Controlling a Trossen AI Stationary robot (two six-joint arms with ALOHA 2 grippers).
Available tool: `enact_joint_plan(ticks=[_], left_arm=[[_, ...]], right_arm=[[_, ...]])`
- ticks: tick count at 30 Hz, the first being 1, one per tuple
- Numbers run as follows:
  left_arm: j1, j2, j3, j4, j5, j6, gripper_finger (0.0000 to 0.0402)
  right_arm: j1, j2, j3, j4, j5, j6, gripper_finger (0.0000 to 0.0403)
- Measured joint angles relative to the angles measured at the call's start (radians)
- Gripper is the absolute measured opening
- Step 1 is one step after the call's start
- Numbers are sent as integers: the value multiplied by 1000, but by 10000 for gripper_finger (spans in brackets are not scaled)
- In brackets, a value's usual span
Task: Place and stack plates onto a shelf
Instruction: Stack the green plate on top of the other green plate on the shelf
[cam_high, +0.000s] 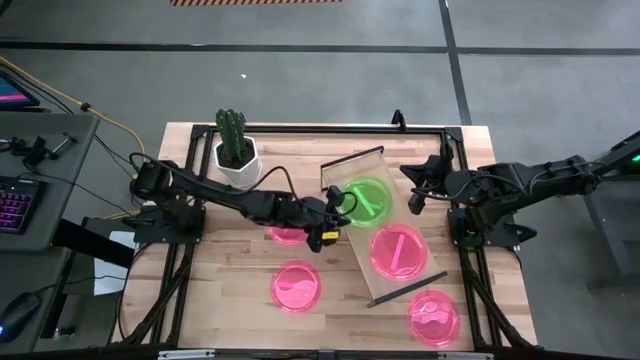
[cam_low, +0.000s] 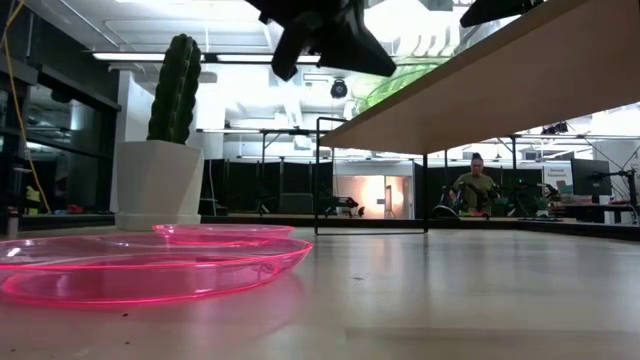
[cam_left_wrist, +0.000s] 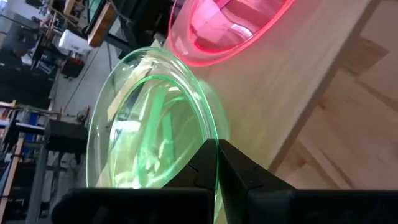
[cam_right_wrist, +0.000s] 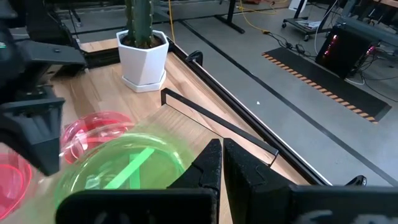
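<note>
While the green plate (cam_high: 367, 199) lies on the shelf (cam_high: 345, 168) at its far end, the left hand (cam_high: 335, 212) pinches its rim, fingers closed on it. A pink plate (cam_high: 397, 251) sits beside it on the shelf. The right hand (cam_high: 418, 190), fingers together and holding nothing, hovers near the shelf's far end.

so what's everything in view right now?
green plate: 1, neon green, on the shelf's far half
pink plates: 4, neon pink; one on the shelf, three on the table
shelf: 1, light wood, angled across the table
cactus: 1, green, white pot, far left
person: 1, in the room behind
left gripper: shut on the green plate's rim
right gripper: shut, beside the green plate
</note>
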Motion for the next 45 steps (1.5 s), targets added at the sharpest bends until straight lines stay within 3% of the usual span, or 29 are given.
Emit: enact_joint_plan(ticks=[9, 17, 35, 45], left_arm=[[44, 0, 0, 13, 108, -37, 5], [46, 0, 0, 52, 108, -36, 28], [69, 0, 0, 59, 57, -55, 118], [111, 0, 0, 41, 15, -126, 131]], right_arm=[[0, 0, 0, 0, 0, 0, 0], [0, 0, 0, 0, 1, 0, 0], [0, 0, 0, 0, 1, 27, 0], [0, 0, 0, 0, 1, 43, 0]])
